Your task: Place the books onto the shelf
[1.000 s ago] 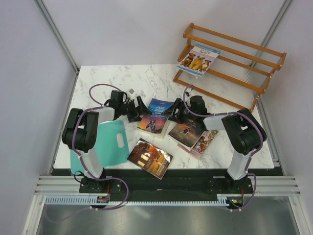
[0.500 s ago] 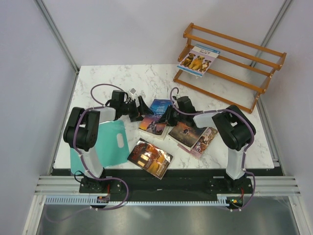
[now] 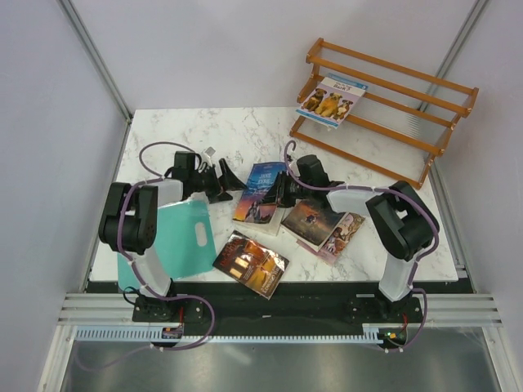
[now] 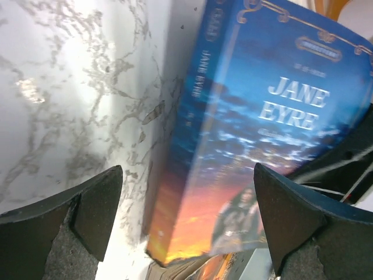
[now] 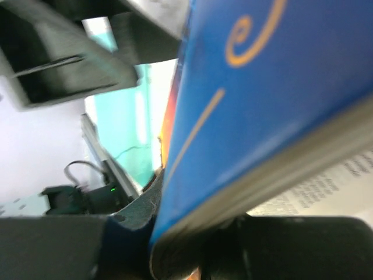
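right gripper (image 3: 280, 191) was clamped on the edge of the blue Jane Eyre paperback (image 3: 260, 192), book tilted up over the marble worktop (image 3: 188, 131), left gripper (image 3: 221, 180) spread wide just beside it, holding nothing, dog-cover book (image 3: 331, 100) sat on the wooden shelf (image 3: 392, 90)

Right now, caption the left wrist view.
Open left gripper facing the tilted Jane Eyre book, marble table behind.

Dog book (image 3: 331, 100) on orange shelf (image 3: 392, 67); Jane Eyre (image 3: 261, 192) tilted up; three other paperbacks (image 3: 252, 263) flat.
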Tool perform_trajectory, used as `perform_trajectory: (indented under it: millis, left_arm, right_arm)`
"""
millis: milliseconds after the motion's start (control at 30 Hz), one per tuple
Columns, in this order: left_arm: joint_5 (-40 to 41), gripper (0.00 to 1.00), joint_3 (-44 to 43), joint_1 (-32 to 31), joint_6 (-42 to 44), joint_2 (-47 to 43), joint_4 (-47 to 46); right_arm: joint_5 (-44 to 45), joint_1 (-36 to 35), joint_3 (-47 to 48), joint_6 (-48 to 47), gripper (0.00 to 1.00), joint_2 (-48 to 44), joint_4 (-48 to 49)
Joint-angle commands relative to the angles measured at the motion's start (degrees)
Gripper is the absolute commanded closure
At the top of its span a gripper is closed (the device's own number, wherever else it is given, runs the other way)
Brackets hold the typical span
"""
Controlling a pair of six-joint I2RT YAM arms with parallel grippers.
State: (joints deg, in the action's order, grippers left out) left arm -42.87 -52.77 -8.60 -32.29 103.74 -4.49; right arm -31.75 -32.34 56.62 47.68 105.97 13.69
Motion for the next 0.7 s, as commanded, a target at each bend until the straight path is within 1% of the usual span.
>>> perform_trajectory:
  millis: [0, 33, 67, 133, 167, 267, 333, 367, 400, 433, 467, 500, 533, 567, 600, 633, 667]
  left_arm:
    - [-7.4, 0.0, 1.7, 1.3, 0.0, -0.1, -5.6]
    - [-10.0, 0.0, 3.1, 1.3, -1.3, 0.1, -10.9]
    - [-11.5, 0.0, 3.8, 1.3, -4.8, 0.3, -14.1]
    - [-15.9, 0.0, 5.7, 1.0, -8.8, 1.8, -21.2]
    - [-17.0, 0.0, 6.2, 0.6, -12.3, 2.4, -27.4]
    - [-19.7, 0.0, 7.5, -0.8, -17.8, 3.7, -38.3]
    - [-20.3, 0.02, 7.6, -1.6, -19.4, 3.9, -41.3]
    - [-20.6, 0.07, 7.6, -2.3, -20.5, 3.9, -42.6]
    - [-21.0, 0.14, 7.4, -2.6, -21.1, 4.1, -45.1]
    - [-21.8, 0.43, 7.0, -2.7, -21.8, 4.6, -46.2]
    - [-22.3, 0.72, 6.6, -3.0, -23.8, 5.2, -47.2]
    - [-23.0, 0.98, 6.4, -3.0, -25.6, 5.8, -51.1]
    - [-24.1, 0.98, 6.5, -3.0, -27.9, 6.6, -54.7]
    - [-24.6, 0.98, 6.6, -2.9, -32.6, 8.0, -58.1]
    - [-24.7, 0.98, 6.7, -2.8, -34.6, 8.4, -61.3]
    - [-24.7, 0.98, 6.8, -2.7, -36.2, 8.8, -65.4]
    - [-24.7, 0.98, 6.8, -2.3, -38.4, 8.8, -67.0]
  right_arm:
    - [-8.4, 1.1, 0.1, 2.8, 0.98, -5.8, 15.4]
    - [-9.5, 1.2, 0.2, 4.4, 0.98, -5.7, 18.1]
    - [-10.8, 1.2, 0.4, 5.3, 0.98, -5.0, 19.3]
    - [-12.1, 1.2, 0.6, 6.9, 0.97, -4.2, 22.5]
    - [-12.5, 1.2, 0.4, 8.6, 0.95, -3.8, 23.6]
    - [-13.7, 1.2, 0.2, 10.4, 0.92, -2.0, 25.9]
    - [-14.0, 1.2, 0.2, 10.2, 0.91, -0.5, 25.0]
    - [-13.6, 1.2, 0.2, 10.0, 0.87, -0.2, 23.9]
    - [-13.3, 1.2, 0.6, 8.1, 0.82, 0.5, 19.9]
    - [-12.3, 1.2, 0.9, 7.1, 0.78, 0.6, 17.9]
    - [-11.4, 1.2, 1.0, 6.1, 0.67, 0.6, 16.0]
    - [-9.9, 1.3, 0.9, 4.4, 0.6, 0.3, 12.4]
    - [-7.5, 1.2, 0.7, 3.3, 0.54, -0.1, 11.0]
    - [-5.0, 1.3, 0.4, 2.6, 0.43, -1.3, 8.9]
    - [-3.1, 1.4, 0.4, 1.6, 0.38, -2.0, 4.1]
    - [-1.8, 1.5, 0.4, -0.1, 0.34, -2.6, 2.4]
    - [1.7, 1.6, 0.3, -0.7, 0.26, -4.1, 0.7]
